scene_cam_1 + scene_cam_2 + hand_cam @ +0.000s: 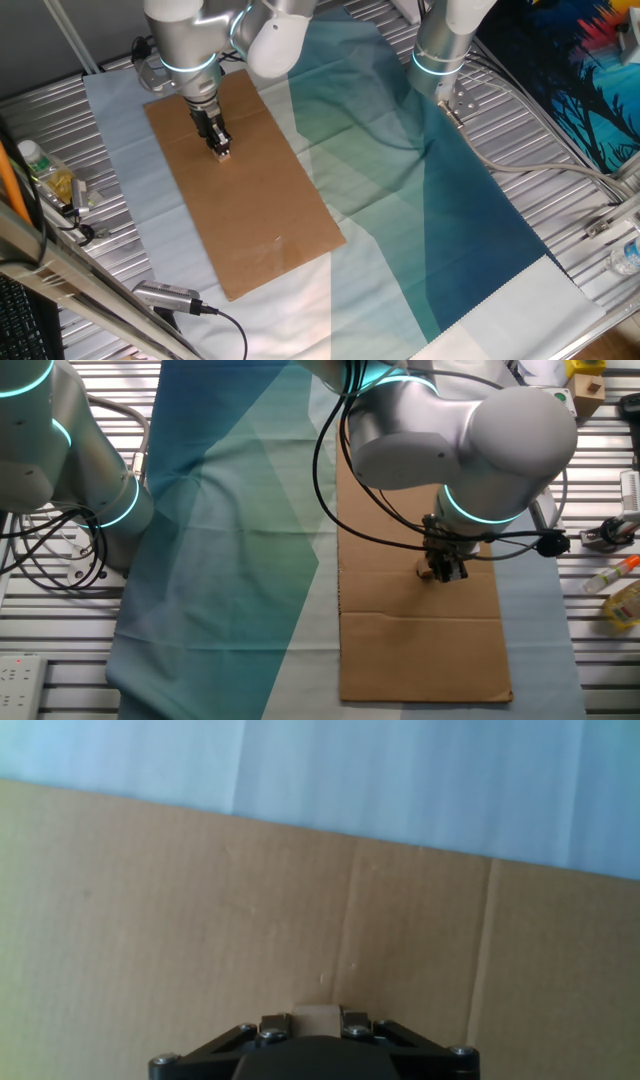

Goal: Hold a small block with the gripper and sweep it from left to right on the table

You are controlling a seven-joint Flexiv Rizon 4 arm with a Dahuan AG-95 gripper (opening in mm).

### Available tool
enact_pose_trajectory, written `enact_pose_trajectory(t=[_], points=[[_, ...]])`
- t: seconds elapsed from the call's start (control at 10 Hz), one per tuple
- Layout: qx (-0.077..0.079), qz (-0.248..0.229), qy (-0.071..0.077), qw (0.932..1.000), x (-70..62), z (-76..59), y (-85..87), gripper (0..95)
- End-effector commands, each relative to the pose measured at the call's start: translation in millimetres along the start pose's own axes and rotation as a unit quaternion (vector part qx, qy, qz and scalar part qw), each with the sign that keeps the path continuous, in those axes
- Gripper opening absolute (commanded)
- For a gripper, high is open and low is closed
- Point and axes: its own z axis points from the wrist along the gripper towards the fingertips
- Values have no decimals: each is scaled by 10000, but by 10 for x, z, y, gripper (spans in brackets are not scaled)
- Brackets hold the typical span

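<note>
A: One fixed view first. Where's the gripper [220, 146]?

B: Pointing straight down over the far part of the cardboard sheet [250, 190], tip right at the surface. The small block [224, 154] shows as a pale bit at the fingertips, low enough to be touching the sheet, I'd say.

A: Why so low?

B: A sweep needs the block dragging on the surface, so it's kept down and upright. The sheet probably gives it a smooth, flat run over the pale blue cloth [120, 150].

A: The other fixed view?

B: The arm's big elbow hides a lot. Gripper [445, 572] is over the middle of the sheet [420, 650], nearer its right edge. The block [426, 573] is only a light speck at the tip, too small to say more. A second silver arm [70, 460] stands well apart on the left, idle.

A: Hand view?

B: Clearest. Block [317, 1017] sits pinched between the two fingers [272, 1020], jaws closed onto its sides, the block poking out past them. Cardboard fills most of the picture, cloth at the far edge.
</note>
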Motion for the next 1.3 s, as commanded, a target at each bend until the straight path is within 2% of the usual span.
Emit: enact_pose_trajectory(t=[0.1,0.7,0.9,1.0,1.3], points=[[-59,27,1,10000,2,-24,8,0],[-32,14,-24,10000,-14,-49,26,0],[-4,52,12,10000,-45,-85,82,0],[5,138,21,9999,-90,-78,191,0],[20,211,8,9998,-73,-47,402,0]])
